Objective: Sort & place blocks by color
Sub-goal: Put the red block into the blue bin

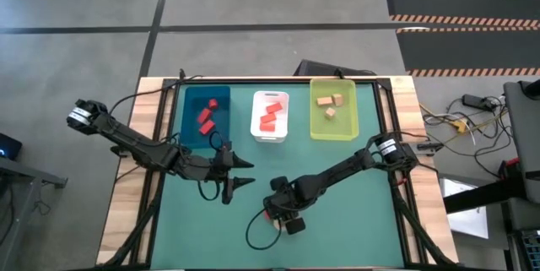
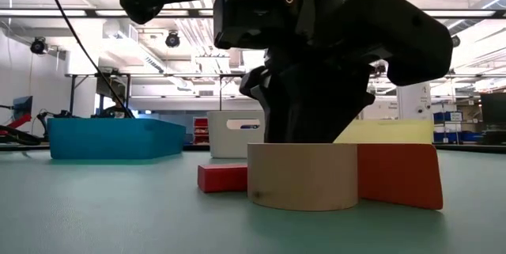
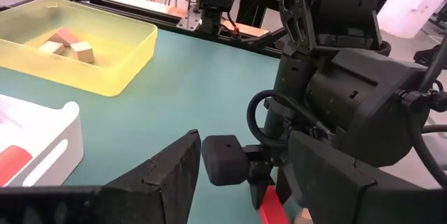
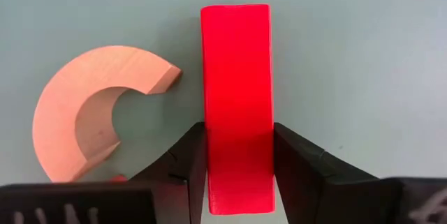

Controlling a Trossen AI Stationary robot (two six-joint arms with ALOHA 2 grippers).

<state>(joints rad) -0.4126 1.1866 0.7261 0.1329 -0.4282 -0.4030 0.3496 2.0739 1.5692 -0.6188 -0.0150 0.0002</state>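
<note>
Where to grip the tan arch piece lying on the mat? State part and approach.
Grip the tan arch from above, across its curved band, one finger inside the hollow, one outside. It lies flat, and the red brick between the right end effector fingers crowds its open ends.

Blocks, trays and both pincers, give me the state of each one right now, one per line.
Right pincer: down at the mat, fingers on both sides of the red brick.
Red brick: lying flat on the mat.
Tan arch piece: lying loose beside the brick, not gripped.
Left pincer: open, empty.
Blue tray: holds red blocks.
White tray: holds red blocks.
Yellow-green tray: holds tan blocks.
</note>
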